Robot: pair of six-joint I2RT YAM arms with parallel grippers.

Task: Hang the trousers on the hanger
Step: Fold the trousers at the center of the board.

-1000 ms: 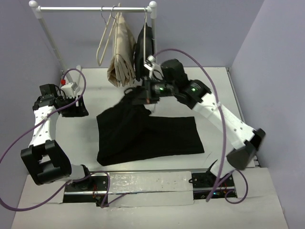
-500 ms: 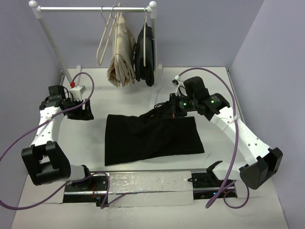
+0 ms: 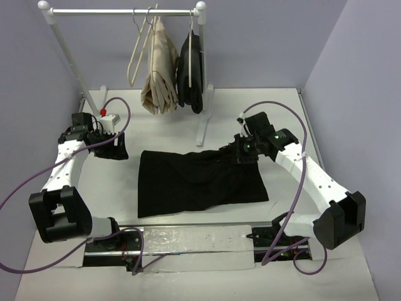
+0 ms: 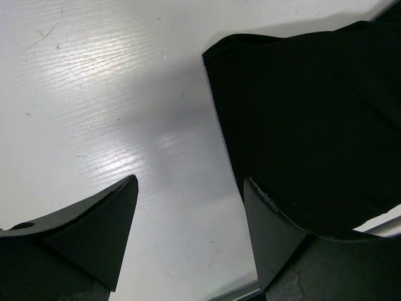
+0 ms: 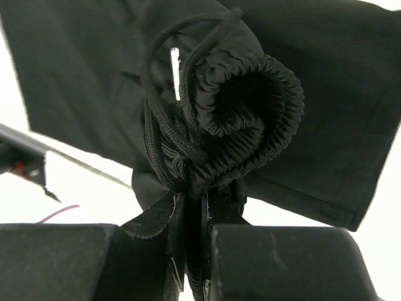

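The black trousers [image 3: 200, 182] lie spread on the white table, the waist end at the far right. My right gripper [image 3: 240, 151] is shut on their bunched elastic waistband and drawstring [image 5: 238, 119], held well above the table; in the right wrist view the gripper [image 5: 191, 207] pinches fabric between its jaws. My left gripper [image 3: 116, 148] is open and empty, just left of the trousers' left edge. In the left wrist view the gripper [image 4: 188, 213] sits over bare table with the trousers [image 4: 313, 113] to its right. The empty white hanger [image 3: 134, 59] hangs on the rail, far left.
A clothes rack [image 3: 125, 11] stands at the back, with beige trousers [image 3: 160, 69] and a smaller black garment [image 3: 191, 69] hanging on it. Its right post [image 3: 203, 100] rises close behind the trousers. A small white camera is mounted on my left arm.
My right gripper has carried the waistband to the right and down, drawing the trousers out flatter. My left gripper has moved a little right toward the trousers' left edge.
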